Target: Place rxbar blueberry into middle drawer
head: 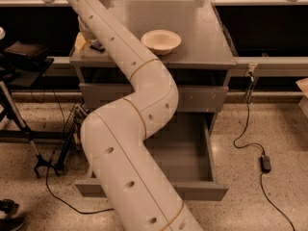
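A small dark wrapper, the rxbar blueberry, lies on the grey cabinet top near its left edge, partly covered by my arm. My gripper is over that left edge, right by the bar, mostly hidden behind my own white arm. The middle drawer is pulled wide open below the cabinet, with its grey inside showing and its front panel nearest the camera. The left half of the drawer is hidden by my arm.
A cream bowl stands in the middle of the cabinet top. A pale yellowish finger of my gripper is at the top's left edge. The shut upper drawer front is above the open one. A black cable and adapter lie on the floor at right, and a stand is at left.
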Robot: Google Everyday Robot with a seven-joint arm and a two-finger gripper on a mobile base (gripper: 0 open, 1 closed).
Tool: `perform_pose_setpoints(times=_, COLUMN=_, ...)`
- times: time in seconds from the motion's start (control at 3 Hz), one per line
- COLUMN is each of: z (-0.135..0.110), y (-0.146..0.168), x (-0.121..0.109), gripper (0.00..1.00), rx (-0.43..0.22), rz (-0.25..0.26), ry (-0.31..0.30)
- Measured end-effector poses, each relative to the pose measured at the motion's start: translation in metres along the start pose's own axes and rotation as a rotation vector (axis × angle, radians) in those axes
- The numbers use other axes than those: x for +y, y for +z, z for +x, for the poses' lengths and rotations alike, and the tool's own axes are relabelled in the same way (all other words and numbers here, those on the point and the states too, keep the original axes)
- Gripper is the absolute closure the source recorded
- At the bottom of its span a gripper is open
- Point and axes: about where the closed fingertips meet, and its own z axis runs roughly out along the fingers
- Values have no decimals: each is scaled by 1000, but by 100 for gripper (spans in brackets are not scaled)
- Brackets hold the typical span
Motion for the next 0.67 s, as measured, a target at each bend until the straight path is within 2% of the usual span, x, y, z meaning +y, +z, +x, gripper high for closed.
perform_pose_setpoints(times=0.33, z=2, y=-1, x=-1, gripper=0, rx=10, rz=6, ry=6)
perform_pose_setpoints(times=0.67, z=2, y=-3, x=-1, gripper=0, rx=13, rz=15, ry=6)
